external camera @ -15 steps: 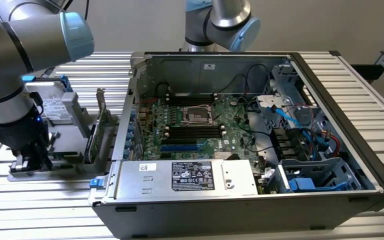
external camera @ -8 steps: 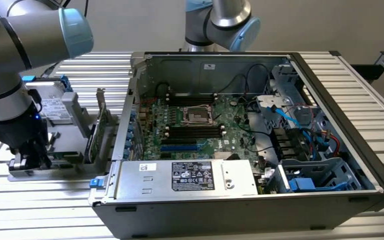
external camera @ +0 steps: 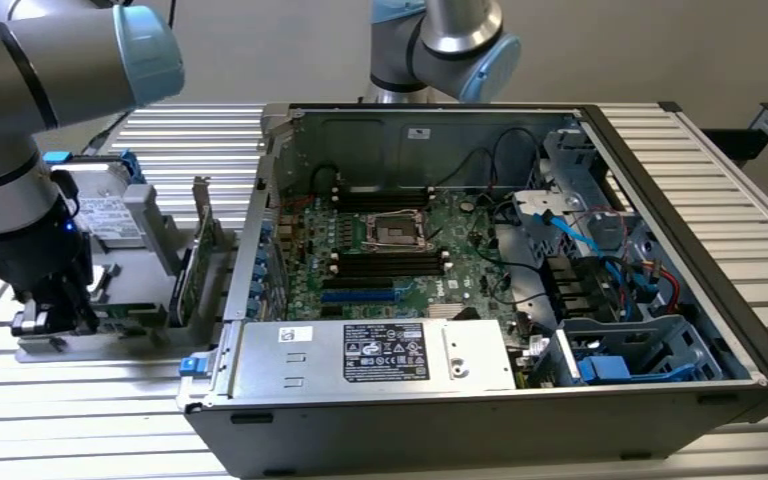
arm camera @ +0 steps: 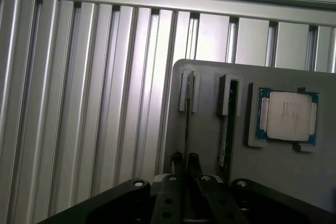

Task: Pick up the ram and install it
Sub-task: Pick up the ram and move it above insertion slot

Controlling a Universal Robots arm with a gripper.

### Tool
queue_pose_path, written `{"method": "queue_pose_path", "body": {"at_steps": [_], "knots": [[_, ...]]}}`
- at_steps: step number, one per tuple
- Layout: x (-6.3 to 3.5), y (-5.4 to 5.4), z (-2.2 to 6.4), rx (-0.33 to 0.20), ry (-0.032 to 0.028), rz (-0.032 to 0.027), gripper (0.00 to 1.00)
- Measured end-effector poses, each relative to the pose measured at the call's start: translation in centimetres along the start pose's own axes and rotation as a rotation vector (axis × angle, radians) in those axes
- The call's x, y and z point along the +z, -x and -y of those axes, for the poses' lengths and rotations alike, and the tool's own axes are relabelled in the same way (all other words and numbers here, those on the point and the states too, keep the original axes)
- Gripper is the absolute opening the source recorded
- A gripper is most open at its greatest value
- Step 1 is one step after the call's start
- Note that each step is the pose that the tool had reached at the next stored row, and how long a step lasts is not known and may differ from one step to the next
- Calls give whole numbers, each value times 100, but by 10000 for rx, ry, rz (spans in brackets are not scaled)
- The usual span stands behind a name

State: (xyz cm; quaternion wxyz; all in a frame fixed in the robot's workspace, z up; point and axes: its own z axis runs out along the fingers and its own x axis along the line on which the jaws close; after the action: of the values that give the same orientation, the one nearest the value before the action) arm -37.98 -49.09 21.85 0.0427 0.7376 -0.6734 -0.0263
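The ram (arm camera: 187,114) stands on edge in the gray holder (arm camera: 206,129), in the slot farthest from the CPU (arm camera: 289,116). The end effector (arm camera: 185,162) is drawn narrow, pinching its upper edge. The stick is probably light, stiff and fragile, so it is best held mid-length by the board's flat faces.

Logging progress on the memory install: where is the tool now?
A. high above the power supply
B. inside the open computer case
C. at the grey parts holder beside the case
C: the tool is down at the grey slotted parts holder, outside the open black computer case, right by the thin ram stick standing in it.
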Motion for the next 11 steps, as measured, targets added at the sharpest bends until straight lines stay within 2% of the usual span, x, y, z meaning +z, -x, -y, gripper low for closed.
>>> {"method": "queue_pose_path", "body": {"at_steps": [5, 11], "knots": [[-124, -3, -12, 17, 9, 1, 15], [-322, -4, -28, 26, 12, 3, 15]]}}
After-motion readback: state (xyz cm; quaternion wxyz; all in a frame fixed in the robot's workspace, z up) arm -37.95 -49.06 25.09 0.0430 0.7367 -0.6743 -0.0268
